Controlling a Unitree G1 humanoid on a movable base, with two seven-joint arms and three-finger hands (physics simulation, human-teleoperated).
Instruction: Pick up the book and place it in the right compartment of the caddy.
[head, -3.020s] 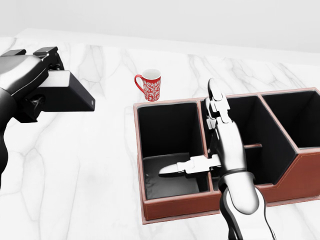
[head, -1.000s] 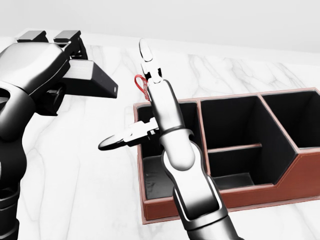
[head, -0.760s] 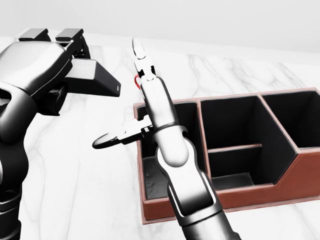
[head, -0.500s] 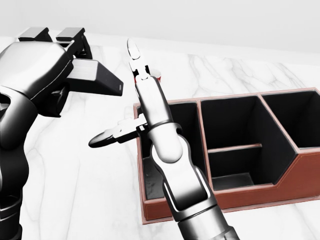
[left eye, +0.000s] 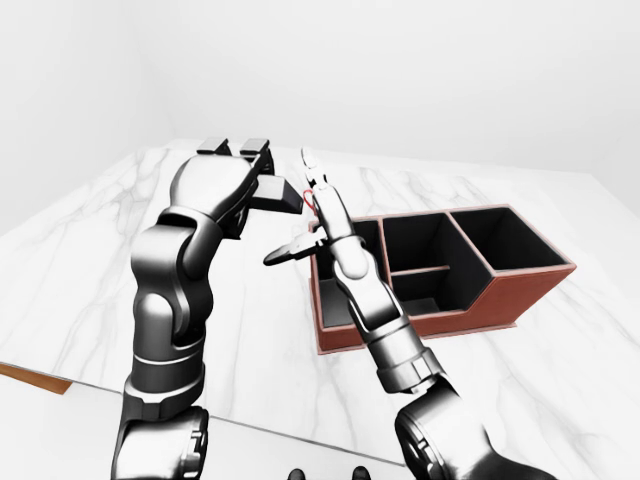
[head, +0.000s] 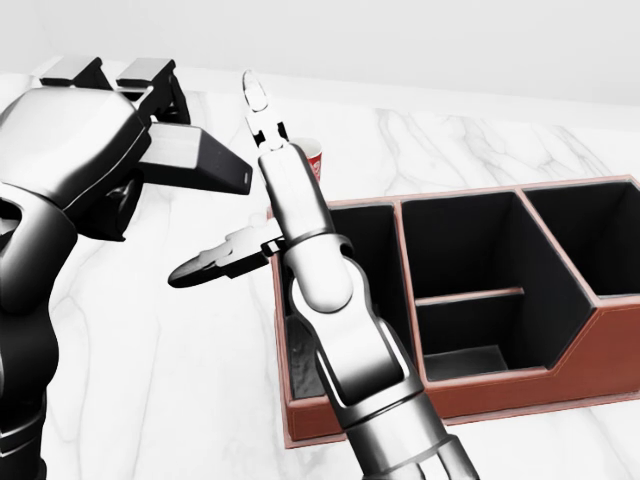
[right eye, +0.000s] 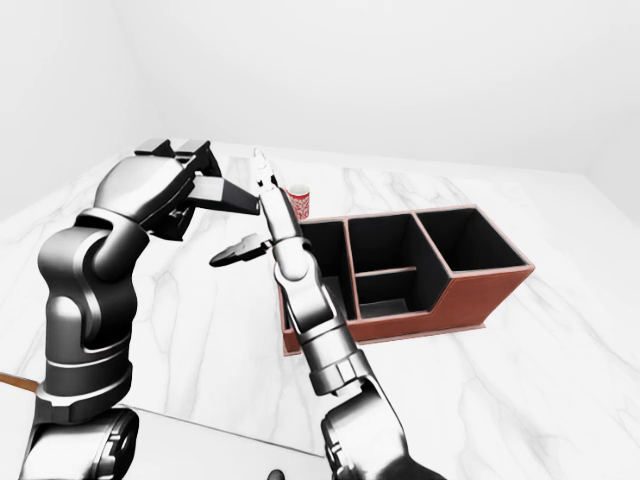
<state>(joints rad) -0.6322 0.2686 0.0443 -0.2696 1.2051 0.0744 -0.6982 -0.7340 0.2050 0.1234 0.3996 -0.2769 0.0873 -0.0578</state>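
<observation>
Step in hand: carry, at what looks like a hand-to-hand transfer. The book (head: 195, 160), a dark slab with a pale edge, is held in the air by the left hand (head: 105, 140), whose fingers are closed round one end of it. It hangs above the worktop (head: 150, 340), to the left of the caddy (head: 560, 375) in the head view and well short of it.

The right hand (head: 235, 205) is raised just beside the book's free end. Its fingers are spread: one long finger (head: 256, 100) points up, another juts out to the left below the book. It holds nothing. Whether any finger touches the book I cannot tell.

The caddy sits at right on the worktop; its compartments show nothing inside. The right compartment (head: 590, 235) is the farthest from the book. A red mug (right eye: 297, 203) stands past the caddy's left end, partly hidden by the right arm.

Judgement: book lifted, placement not yet done. Next move calls for either the right hand closing on the free end before the left lets go, or the left arm carrying the book across. Either way it must clear the caddy walls and come down in the right compartment.
</observation>
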